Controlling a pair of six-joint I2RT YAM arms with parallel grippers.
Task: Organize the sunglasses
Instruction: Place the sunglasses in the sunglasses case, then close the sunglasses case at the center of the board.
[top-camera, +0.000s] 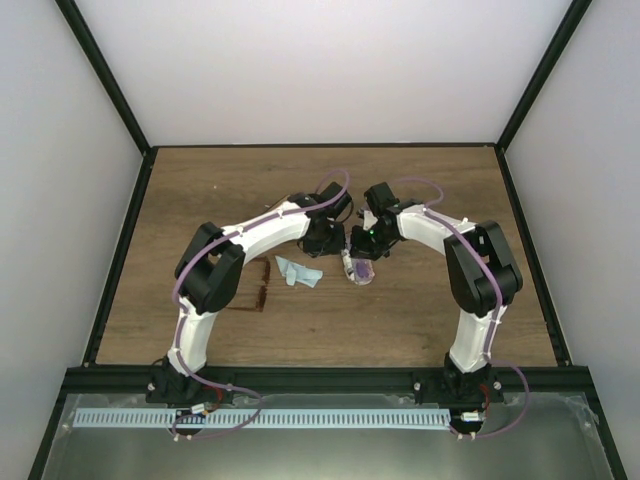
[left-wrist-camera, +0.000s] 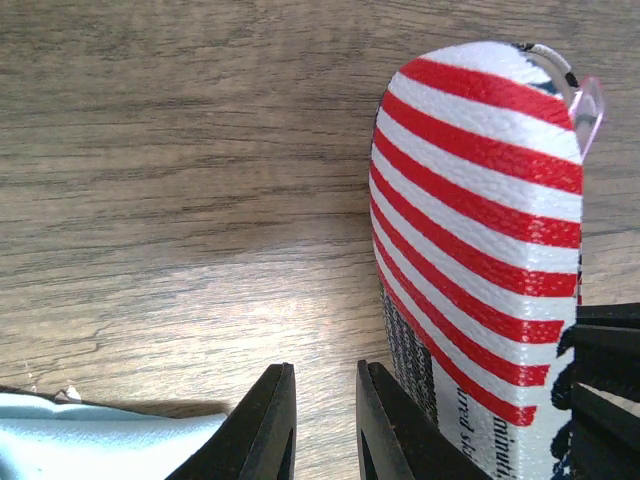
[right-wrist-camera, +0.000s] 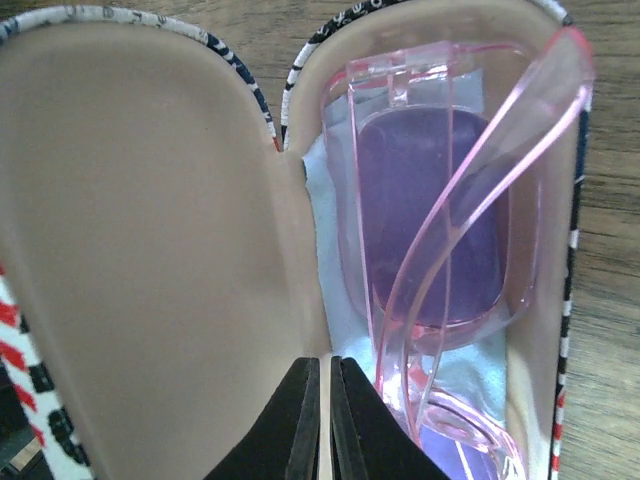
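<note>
Your right gripper (right-wrist-camera: 326, 368) was shut, your left gripper (left-wrist-camera: 325, 375) barely parted and empty; the slim brown sunglasses (top-camera: 262, 287) looked light and fragile, needing a hold on the frame.

Wood-grain table (top-camera: 200, 190), bounded by black rails (top-camera: 110, 90) and white walls (top-camera: 300, 60). A red-and-white striped case (left-wrist-camera: 480, 250) lies open at centre, its tan lining (right-wrist-camera: 150, 220) exposed, a pale blue cloth (right-wrist-camera: 480, 370) in its right half. A second blue cloth (top-camera: 300, 272) lies crumpled on the table left of the case.
</note>
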